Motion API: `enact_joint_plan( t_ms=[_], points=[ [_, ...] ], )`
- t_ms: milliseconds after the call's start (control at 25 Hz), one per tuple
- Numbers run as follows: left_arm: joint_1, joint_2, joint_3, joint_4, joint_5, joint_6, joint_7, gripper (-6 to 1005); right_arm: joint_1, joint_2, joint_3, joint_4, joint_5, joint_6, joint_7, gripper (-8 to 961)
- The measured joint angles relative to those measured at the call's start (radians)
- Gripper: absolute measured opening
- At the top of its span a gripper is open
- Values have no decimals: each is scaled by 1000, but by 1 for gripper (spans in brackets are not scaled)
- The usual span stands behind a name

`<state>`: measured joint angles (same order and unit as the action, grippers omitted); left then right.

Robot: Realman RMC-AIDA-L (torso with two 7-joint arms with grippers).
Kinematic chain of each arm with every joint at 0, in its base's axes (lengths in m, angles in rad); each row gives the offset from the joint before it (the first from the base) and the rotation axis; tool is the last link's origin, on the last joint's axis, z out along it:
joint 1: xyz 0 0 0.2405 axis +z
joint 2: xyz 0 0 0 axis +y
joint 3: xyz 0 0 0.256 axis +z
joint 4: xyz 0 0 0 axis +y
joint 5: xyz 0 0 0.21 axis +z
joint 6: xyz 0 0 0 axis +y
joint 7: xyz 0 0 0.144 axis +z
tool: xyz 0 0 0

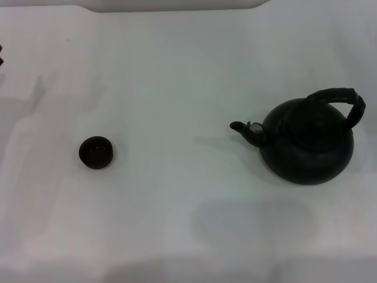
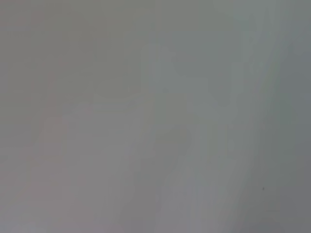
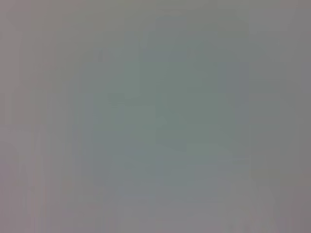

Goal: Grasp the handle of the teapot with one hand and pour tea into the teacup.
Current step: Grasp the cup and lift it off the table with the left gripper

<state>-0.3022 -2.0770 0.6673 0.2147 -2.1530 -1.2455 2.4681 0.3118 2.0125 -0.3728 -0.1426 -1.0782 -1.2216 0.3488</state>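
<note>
The round matte-black teapot stands upright on the white table at the right in the head view. Its short spout points left toward the teacup. Its thick ribbed black handle arches over its top. The tiny dark teacup stands at the left, well apart from the teapot. Only a sliver of the left gripper shows in the head view. Both wrist views show only blank pale surface.
The white table spreads between the teacup and the teapot. A small dark bit shows at the far left edge. The table's far edge runs along the top.
</note>
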Motion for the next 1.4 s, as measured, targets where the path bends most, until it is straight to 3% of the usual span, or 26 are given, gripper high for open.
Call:
enact_joint_plan(
  t_ms=[920,1040,1200,1400],
  points=[
    [-1,2,5,6,33,-7,-47,866,0,0,0,4,-2,5,-2,873],
    [-1,5,6,84,132,18,-193,865,-1,0,0,6,-2,2,-2,873],
    [4,2,29,293,377,113,-558,864,-1,0,0,6,-1,-1,-2,873],
    [45,0,184,627,645,181,-1088,864,-1,0,0,10,0,-1,-2,872]
  ],
)
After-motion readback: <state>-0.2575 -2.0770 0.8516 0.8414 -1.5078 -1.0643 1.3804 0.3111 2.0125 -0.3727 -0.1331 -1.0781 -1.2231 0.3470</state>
